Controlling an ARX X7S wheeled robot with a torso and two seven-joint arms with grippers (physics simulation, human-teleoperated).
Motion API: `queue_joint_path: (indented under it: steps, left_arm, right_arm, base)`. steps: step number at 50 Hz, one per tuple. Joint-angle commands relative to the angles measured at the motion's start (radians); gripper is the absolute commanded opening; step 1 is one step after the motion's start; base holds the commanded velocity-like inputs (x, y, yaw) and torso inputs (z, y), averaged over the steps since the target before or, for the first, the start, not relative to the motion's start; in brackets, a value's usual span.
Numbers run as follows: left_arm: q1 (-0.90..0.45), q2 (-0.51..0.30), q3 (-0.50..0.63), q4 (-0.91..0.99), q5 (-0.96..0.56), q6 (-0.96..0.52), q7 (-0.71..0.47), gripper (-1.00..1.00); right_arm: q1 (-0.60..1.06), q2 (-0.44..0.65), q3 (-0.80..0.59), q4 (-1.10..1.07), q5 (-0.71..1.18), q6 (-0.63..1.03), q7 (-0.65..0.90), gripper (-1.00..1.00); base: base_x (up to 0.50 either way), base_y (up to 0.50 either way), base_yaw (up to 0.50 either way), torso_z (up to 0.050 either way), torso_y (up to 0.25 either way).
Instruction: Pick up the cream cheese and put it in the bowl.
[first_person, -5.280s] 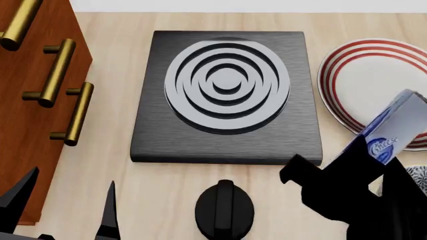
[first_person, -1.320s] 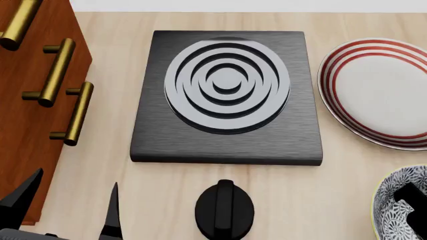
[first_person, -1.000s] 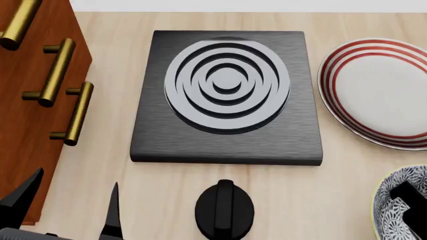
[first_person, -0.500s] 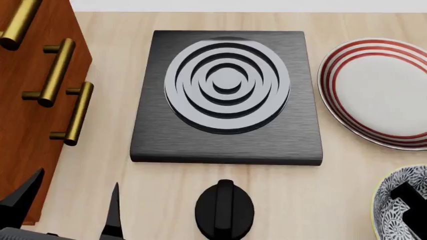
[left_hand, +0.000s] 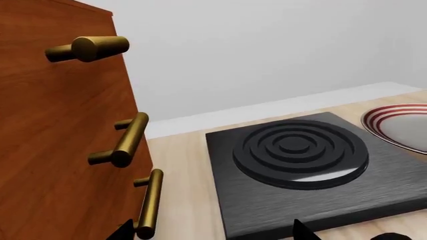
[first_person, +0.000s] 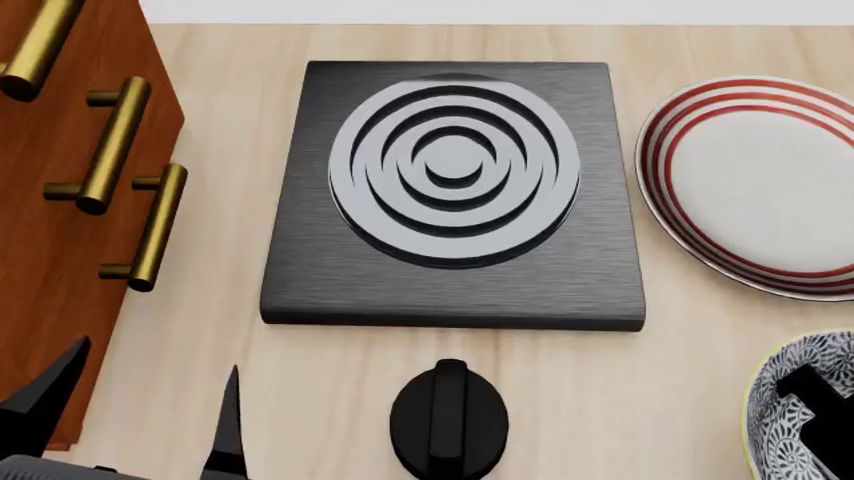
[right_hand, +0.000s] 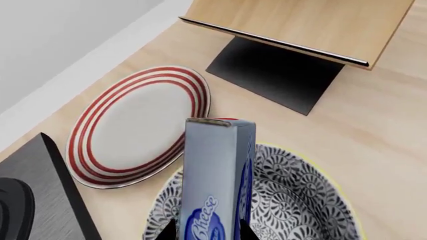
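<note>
The right gripper (right_hand: 205, 231) holds the cream cheese (right_hand: 215, 180) on end, its two black fingertips (right_hand: 165, 231) pressed against the lower sides of the box — the box stands directly above the bowl (right_hand: 300, 200), its top end reaching up toward the plate (right_hand: 133, 135). Whether the box touches the bowl's inside I cannot tell. The bowl sits at the desk's (first_person: 721, 40) front right corner, just beside the red-ringed plate, which lies along the right edge. The stove (first_person: 454, 190) lies mid-desk with its black knob (first_person: 449, 420) near the front edge. At the left edge stands the wooden cabinet (first_person: 54, 250) with brass handles (first_person: 114, 145) — the left gripper (first_person: 134, 425) hangs beside it, its fingers spread wide and holding nothing.
</note>
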Motion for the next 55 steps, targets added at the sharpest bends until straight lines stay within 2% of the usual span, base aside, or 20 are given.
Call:
queue_joint_path:
  steps: [1,55]
  left_arm:
    - [0.0,-0.001,0.002,-0.002,-0.001,0.004,-0.001,1.0]
    - [-0.004,-0.007,0.008,-0.001,-0.008,0.006,-0.005,1.0]
  right_arm:
    - [0.01,-0.01,0.013,0.028,-0.012,0.016,-0.017,-1.0]
    - [0.0,-0.067,0.008,0.119,0.001,0.044,-0.051,-1.0]
  base:
    - [0.0,0.0,0.0,0.0,0.0]
    - [0.0,0.0,0.0,0.0,0.0]
